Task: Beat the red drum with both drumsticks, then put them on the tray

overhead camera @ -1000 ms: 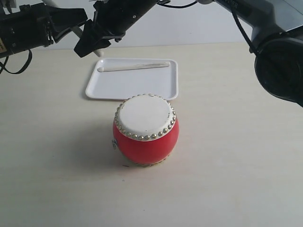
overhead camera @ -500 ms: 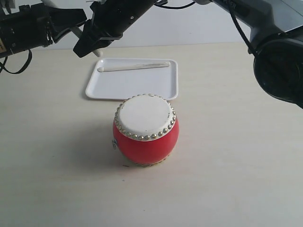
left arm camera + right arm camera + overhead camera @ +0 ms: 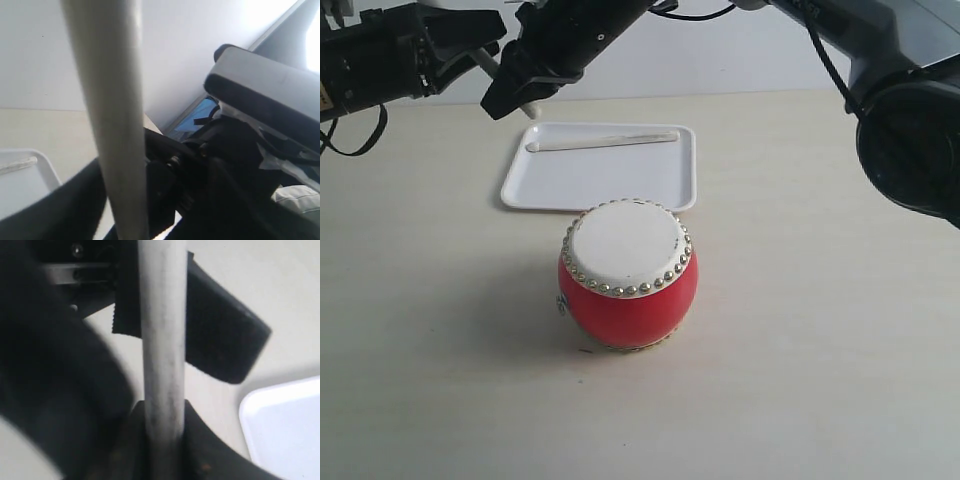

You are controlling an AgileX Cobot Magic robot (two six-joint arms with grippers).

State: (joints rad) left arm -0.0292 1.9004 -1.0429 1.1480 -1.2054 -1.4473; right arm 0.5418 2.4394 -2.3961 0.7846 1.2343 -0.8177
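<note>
**Worktop [image 3: 800, 330], with both of my hands raised over its far left part.**

The red drum [image 3: 628, 295] stands upright near the middle of the worktop. Its cream head faces up and is ringed with silver studs.

Behind it, toward the far edge and slightly to the left, lies the white tray [image 3: 570, 185]. The tray's near rim runs just behind the drum, and I cannot tell whether the two touch.

One stick, the laid drumstick [image 3: 605, 140], rests inside the tray along its far rim. It lies roughly parallel to the far edge of the worktop, with its rounded tip toward the left.

My right hand [image 3: 510, 100] reaches across from the right side and hangs above the tray's far left corner, clear of the worktop. In the right wrist view its two fingers [image 3: 225, 340] stand on either side of the other stick, the held drumstick [image 3: 162, 340]. Each finger presses on the shaft, so the hand is closed to the shaft's width and grips it. A corner of the tray shows beyond.

My left hand [image 3: 470, 40] is up over the far left corner, just beside the right hand. The left wrist view shows a pale shaft running close past the camera. The hand is spread, not gripping.
</note>
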